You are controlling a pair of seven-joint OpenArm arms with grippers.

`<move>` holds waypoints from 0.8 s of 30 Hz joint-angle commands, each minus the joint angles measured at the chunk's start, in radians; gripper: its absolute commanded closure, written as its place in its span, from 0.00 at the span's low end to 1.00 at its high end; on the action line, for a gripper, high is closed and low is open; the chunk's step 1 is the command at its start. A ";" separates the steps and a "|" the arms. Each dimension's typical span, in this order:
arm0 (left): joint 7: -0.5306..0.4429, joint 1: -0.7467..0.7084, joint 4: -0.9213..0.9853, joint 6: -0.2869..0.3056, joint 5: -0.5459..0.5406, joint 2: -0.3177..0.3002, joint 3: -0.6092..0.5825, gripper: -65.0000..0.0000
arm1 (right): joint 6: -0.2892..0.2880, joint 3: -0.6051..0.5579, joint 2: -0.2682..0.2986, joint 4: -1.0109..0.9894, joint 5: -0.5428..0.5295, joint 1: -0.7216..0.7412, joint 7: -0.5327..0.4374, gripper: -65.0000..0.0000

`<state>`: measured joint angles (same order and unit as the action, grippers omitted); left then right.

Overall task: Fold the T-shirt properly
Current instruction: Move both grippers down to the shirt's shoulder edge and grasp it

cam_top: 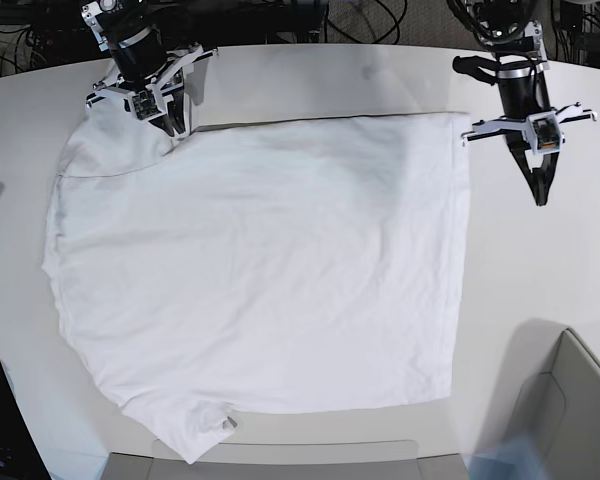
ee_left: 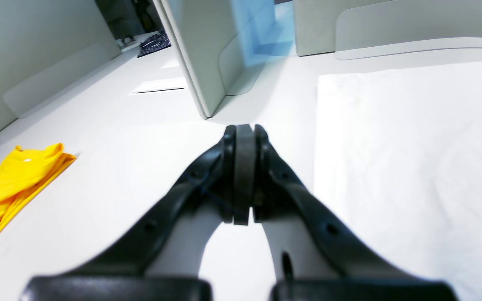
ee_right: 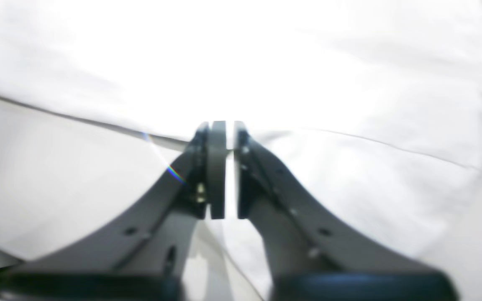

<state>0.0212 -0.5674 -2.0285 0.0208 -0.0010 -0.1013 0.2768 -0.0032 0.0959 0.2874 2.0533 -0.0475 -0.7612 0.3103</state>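
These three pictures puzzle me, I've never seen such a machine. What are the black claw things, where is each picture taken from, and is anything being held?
It is a robot with two arms, each ending in a two-fingered claw called a gripper. The base view looks down on the table, where a white T-shirt lies spread flat. The other two pictures come from cameras fixed on each wrist, looking along the claw.

The left gripper is shut and holds nothing; it hangs over bare table beside the shirt's edge. A folded yellow cloth lies off to its side.

The right gripper sits at the shirt's edge near a sleeve. A narrow gap shows between its fingers, but the picture is too blurred to tell whether cloth is pinched.
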 commanded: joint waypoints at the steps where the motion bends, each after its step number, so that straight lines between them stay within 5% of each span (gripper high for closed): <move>1: -0.034 -0.003 -0.019 -0.008 0.002 -0.008 0.002 0.99 | 0.001 0.020 0.005 0.017 -0.039 -0.001 -0.013 0.81; 6: -0.031 -0.004 -0.019 -0.008 0.000 -0.010 -0.026 0.92 | -0.004 0.187 0.057 0.017 -0.430 -0.001 0.054 0.56; 9: -0.031 -0.006 -0.019 -0.008 0.000 -0.010 -0.064 0.88 | -0.005 0.331 0.082 0.016 -0.650 -0.030 0.125 0.51; 12: -0.031 -0.026 -0.016 -0.008 0.000 -0.010 -0.078 0.88 | -0.024 0.437 0.068 0.014 -0.685 -0.062 0.186 0.51; 20: -0.027 -0.024 -0.011 -0.008 0.000 -0.010 -0.090 0.88 | -0.208 0.603 -0.098 -0.096 -0.687 -0.027 0.372 0.53; 24: 0.061 -0.019 -0.011 -0.008 0.000 -0.010 -0.087 0.88 | -0.232 0.624 -0.104 -0.251 -0.688 0.006 0.375 0.58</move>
<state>0.1169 -0.5869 -2.0239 0.0223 -0.0010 -0.1051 0.1848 -0.2237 0.7090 0.1734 1.7897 -0.7273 -0.7494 0.6971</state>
